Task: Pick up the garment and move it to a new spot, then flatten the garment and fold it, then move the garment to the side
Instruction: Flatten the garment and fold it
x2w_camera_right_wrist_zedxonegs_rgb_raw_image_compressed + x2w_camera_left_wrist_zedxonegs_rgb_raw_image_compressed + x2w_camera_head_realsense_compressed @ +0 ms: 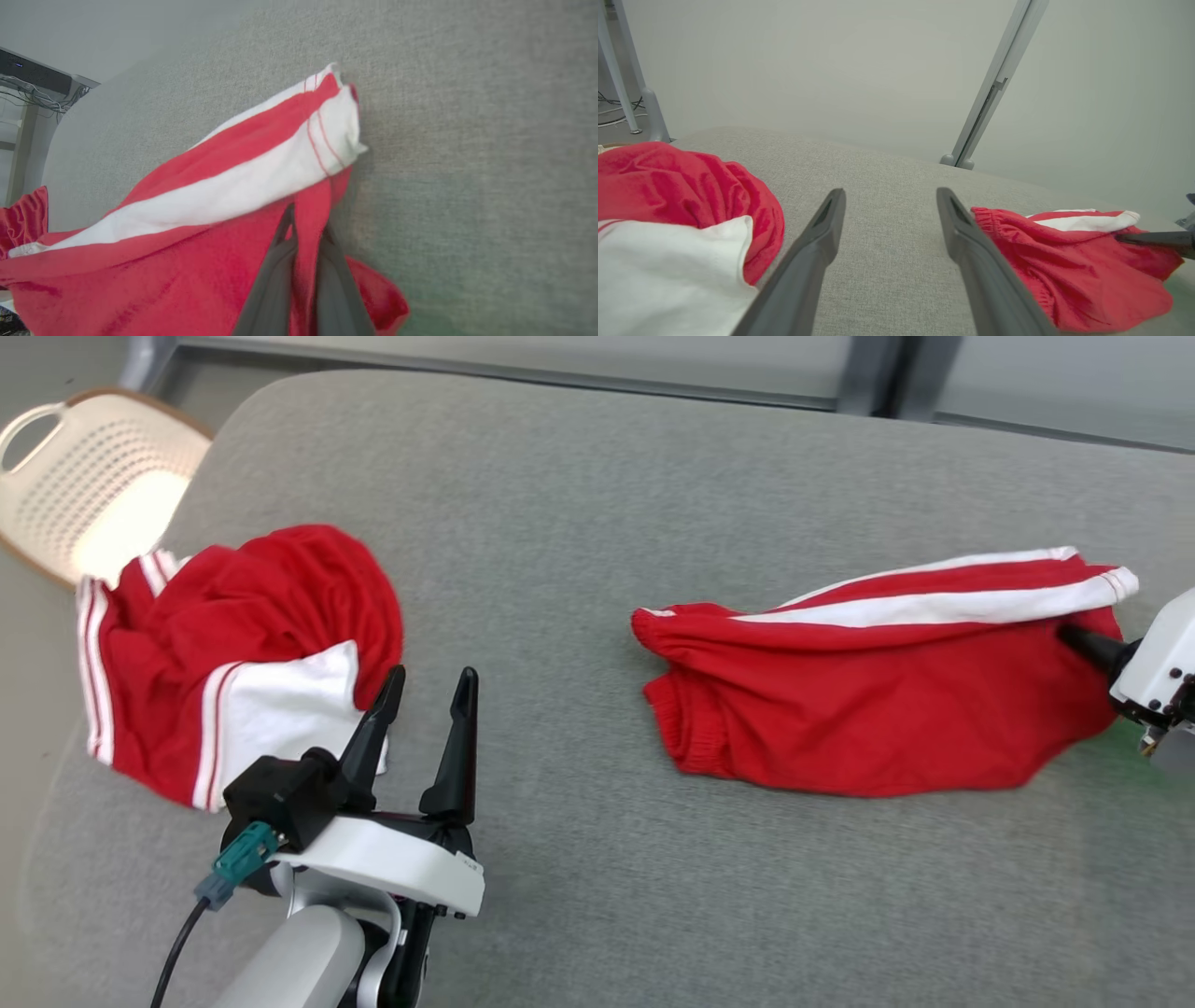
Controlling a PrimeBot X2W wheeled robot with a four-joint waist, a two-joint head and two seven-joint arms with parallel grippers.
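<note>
Garment in right claw (wrist view).

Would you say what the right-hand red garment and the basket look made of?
The garment looks like soft knit cloth, likely cotton jersey, matte: it creases and has a gathered hem. The basket seems moulded plastic, cream, smooth: regular rows of holes.

Now the garment lies on the surface's right half, second garment heaped on the left (basket beyond that edge); left gripper sits between them, right gripper at the garment's right end.
</note>
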